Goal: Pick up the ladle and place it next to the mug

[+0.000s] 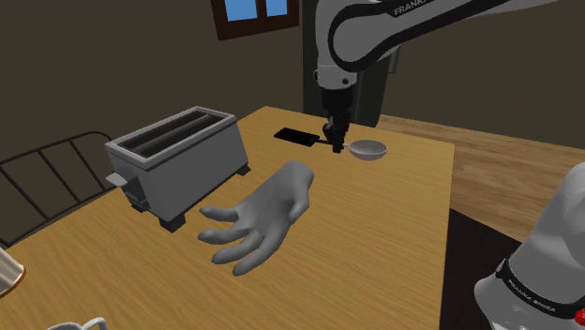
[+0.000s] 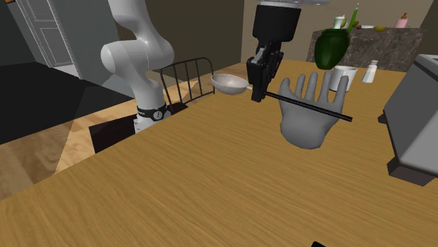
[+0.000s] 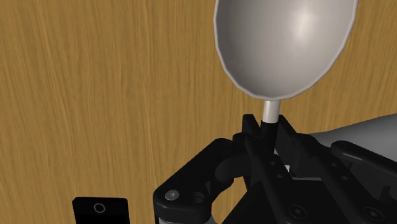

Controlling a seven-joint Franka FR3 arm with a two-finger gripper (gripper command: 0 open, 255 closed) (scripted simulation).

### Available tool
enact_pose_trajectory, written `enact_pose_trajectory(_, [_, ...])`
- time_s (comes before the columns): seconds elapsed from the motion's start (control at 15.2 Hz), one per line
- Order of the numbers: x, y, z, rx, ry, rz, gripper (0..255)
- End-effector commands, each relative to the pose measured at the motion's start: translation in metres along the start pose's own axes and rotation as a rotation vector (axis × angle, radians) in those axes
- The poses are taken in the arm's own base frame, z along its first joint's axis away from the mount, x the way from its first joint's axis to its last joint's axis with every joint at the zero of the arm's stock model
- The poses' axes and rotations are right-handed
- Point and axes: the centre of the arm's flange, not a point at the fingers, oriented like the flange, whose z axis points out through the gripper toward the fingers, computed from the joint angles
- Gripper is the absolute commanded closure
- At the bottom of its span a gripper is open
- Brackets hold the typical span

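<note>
My black gripper (image 1: 335, 131) (image 2: 261, 90) (image 3: 267, 130) is shut on the ladle's thin black handle, close to the bowl. The grey ladle bowl (image 1: 367, 149) (image 2: 230, 84) (image 3: 286, 44) sticks out beyond the fingers, a little above the wooden table (image 2: 175, 182). In the second exterior view the handle (image 2: 316, 107) slants across the front of a grey hand-shaped object (image 2: 305, 123) (image 1: 262, 220). A white mug (image 2: 342, 76) stands behind that hand, well away from the ladle.
A grey toaster (image 1: 178, 159) (image 2: 417, 119) stands beside the hand. A flat black slab (image 3: 100, 209) (image 1: 292, 137) lies on the table below the gripper. A green vase (image 2: 331, 45) and a small white shaker (image 2: 370, 71) are near the mug. A metal rack (image 1: 52, 178) sits off the table edge.
</note>
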Motion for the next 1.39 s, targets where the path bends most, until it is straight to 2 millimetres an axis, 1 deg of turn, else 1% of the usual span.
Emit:
enact_pose_trajectory(0.0, [-0.001, 0.0, -0.011, 0.0, 0.0, 0.0, 255])
enact_pose_trajectory(0.46, [-0.005, 0.0, -0.046, 0.0, 0.0, 0.0, 255])
enact_pose_trajectory(1.32, [0.0, -0.172, -0.045, 0.0, 0.0, 0.0, 255])
